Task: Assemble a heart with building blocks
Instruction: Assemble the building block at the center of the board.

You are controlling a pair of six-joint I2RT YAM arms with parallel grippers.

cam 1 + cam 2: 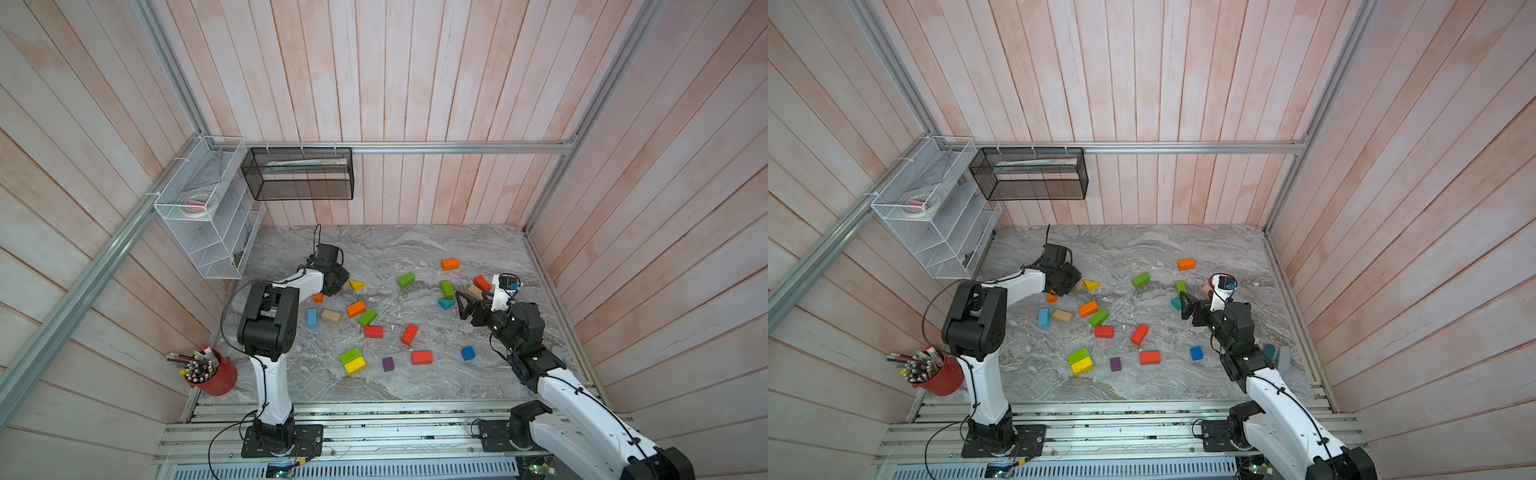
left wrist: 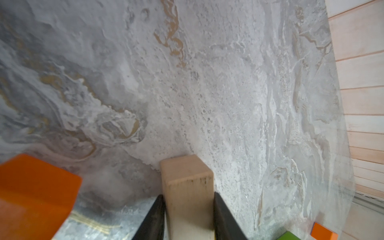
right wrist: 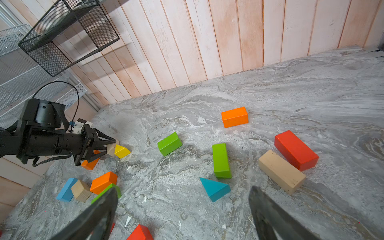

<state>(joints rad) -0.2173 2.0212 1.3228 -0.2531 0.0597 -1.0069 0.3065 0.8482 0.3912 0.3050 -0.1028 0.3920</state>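
The tan block (image 2: 187,176) is sitting clamped across its flat sides in our left end effector (image 2: 188,195). We are judging it light, rigid and slick. Our right end effector (image 3: 182,190) is gaping empty.

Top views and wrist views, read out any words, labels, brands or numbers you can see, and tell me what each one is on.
No text can be read in any view.
On the flat item in the black basket: print too blurred.
On the pens in the red cup: labels too small.
On the blocks, the tan block included: plain, no marks.
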